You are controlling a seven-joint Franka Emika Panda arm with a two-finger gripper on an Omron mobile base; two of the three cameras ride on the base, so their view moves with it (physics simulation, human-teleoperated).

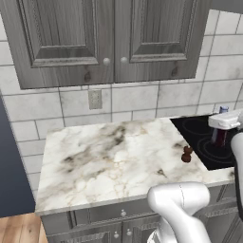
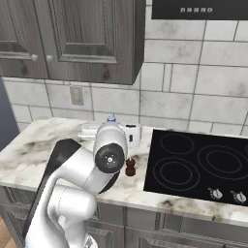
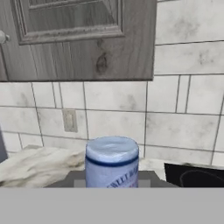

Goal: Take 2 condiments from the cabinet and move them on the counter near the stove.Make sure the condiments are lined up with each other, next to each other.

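Observation:
The squat dark red-brown shaker [image 1: 186,154] [image 2: 130,167] stands upright on the white marble counter [image 1: 109,156] [image 2: 34,150], just left of the black stove [image 1: 209,147] [image 2: 193,164]. My gripper [image 1: 220,129] is shut on the slim dark bottle [image 1: 223,110], held upright near the stove's left edge, behind and to the right of the shaker. Its blue-white cap [image 3: 112,162] [image 2: 111,118] fills the lower middle of the hand view. I cannot tell whether the bottle's base touches the surface. Both doors of the grey cabinet [image 1: 114,38] [image 2: 72,38] above are shut.
A tiled wall with an outlet [image 1: 95,99] [image 3: 69,120] backs the counter. Stove knobs [image 2: 225,195] line the stove's front edge. A range hood [image 2: 198,9] hangs above the stove. Grey drawer fronts [image 1: 95,216] sit below the counter. My arm's white elbow [image 2: 109,150] blocks part of the counter.

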